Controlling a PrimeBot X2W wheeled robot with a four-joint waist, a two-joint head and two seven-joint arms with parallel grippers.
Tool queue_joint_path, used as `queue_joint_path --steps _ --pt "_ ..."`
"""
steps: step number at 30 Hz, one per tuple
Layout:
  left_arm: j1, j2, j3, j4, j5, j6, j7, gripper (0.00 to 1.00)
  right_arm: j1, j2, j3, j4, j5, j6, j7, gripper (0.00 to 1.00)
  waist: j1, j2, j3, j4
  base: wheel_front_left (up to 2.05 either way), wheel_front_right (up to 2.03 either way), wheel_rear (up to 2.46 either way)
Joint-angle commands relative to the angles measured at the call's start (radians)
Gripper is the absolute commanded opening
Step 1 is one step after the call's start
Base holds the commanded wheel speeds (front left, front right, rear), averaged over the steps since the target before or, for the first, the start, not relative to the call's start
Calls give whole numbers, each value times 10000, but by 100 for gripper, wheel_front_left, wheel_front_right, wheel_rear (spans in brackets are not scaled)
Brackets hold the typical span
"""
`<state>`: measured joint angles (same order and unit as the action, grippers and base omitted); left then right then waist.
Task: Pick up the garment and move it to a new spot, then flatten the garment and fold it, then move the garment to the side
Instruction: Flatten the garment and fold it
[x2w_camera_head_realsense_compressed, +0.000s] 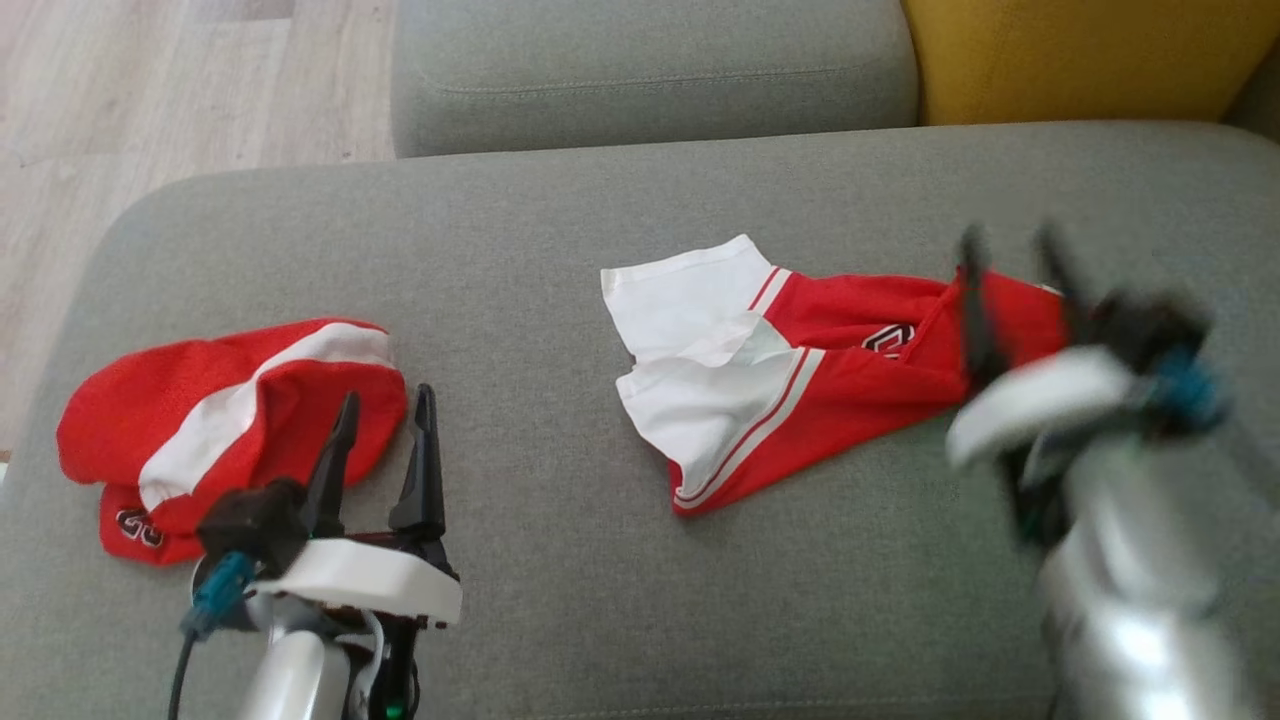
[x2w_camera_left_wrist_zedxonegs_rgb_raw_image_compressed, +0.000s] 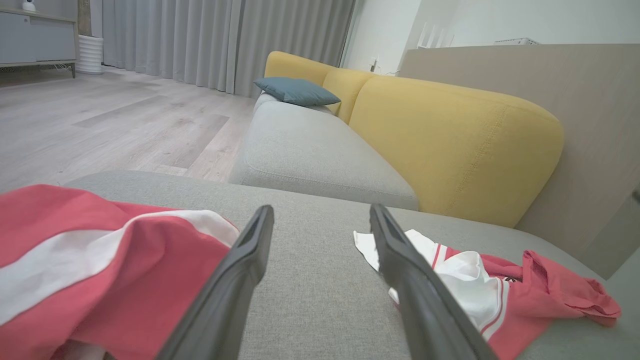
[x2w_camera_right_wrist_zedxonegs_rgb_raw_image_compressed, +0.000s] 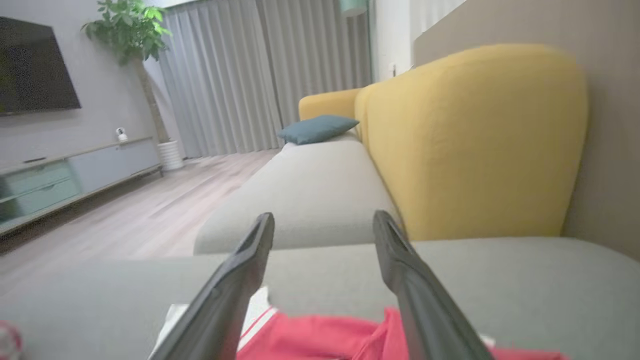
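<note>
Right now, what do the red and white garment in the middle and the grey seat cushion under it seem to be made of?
Red and white garment: thin, matte knit, probably polyester sportswear; it creases softly and drapes limp.
Grey seat cushion: woven upholstery fabric over padding, matte; fine heathered weave, rounded edges and stitched seam show.

on the near seat cushion (x2w_camera_head_realsense_compressed: 560, 250) i see the bunched garment (x2w_camera_head_realsense_compressed: 200, 420) at my left and the spread garment (x2w_camera_head_realsense_compressed: 800, 370) right of centre. my left gripper (x2w_camera_head_realsense_compressed: 388, 397) sits just right of the bunched garment, and my right gripper (x2w_camera_head_realsense_compressed: 1010, 240) is over the spread garment's right end. the far cushion (x2w_camera_head_realsense_compressed: 650, 70) lies behind, with the backrest (x2w_camera_head_realsense_compressed: 1080, 50) to its right.
</note>
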<state>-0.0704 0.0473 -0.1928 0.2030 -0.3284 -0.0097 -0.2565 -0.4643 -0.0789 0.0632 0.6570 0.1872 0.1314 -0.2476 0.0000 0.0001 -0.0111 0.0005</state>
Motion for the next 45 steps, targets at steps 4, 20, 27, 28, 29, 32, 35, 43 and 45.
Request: queue_joint_path --steps 4,20,27,28,29,32,35,43,45 --pt "-268 30 87 -367 -57 9 -53 100 1396 228 855 -1630 314 -7 310 100 0 -1 16 172 0 0 0" --pt "-593 30 -425 -160 -218 21 -53 100 1081 -569 2174 -2119 -622 -7 2814 100 0 -1 602 1677 0 0 0" --pt "-793 30 -589 -57 -291 9 -53 100 30 -1248 2553 -823 -513 -7 3459 100 0 -1 888 2244 0 0 0" --pt "-819 30 -598 -40 -299 9 -53 100 -133 -1342 2705 -648 -410 -7 3531 100 0 -1 933 2317 0 0 0" --pt "-846 30 -605 -24 -305 3 -53 100 -290 -1445 2897 -487 -281 -7 3599 100 0 -1 976 2385 0 0 0" --pt "-907 30 -588 24 -310 -1 -53 100 -703 -1732 3515 33 333 -7 3965 100 0 -1 1059 2531 0 0 0" --pt "-961 30 -589 39 -326 -10 -53 100 -1082 -2045 4205 446 1040 -7 4379 100 0 -1 1128 2624 0 0 0" --pt "-1028 30 -619 29 -360 22 -53 100 -1816 -2626 5771 709 3190 -7 5248 0 0 -1 1272 2657 0 0 0" --pt "-1045 30 -623 23 -373 44 -53 100 -1970 -2720 5923 680 3592 -7 5112 0 0 -1 1293 2628 0 0 0"
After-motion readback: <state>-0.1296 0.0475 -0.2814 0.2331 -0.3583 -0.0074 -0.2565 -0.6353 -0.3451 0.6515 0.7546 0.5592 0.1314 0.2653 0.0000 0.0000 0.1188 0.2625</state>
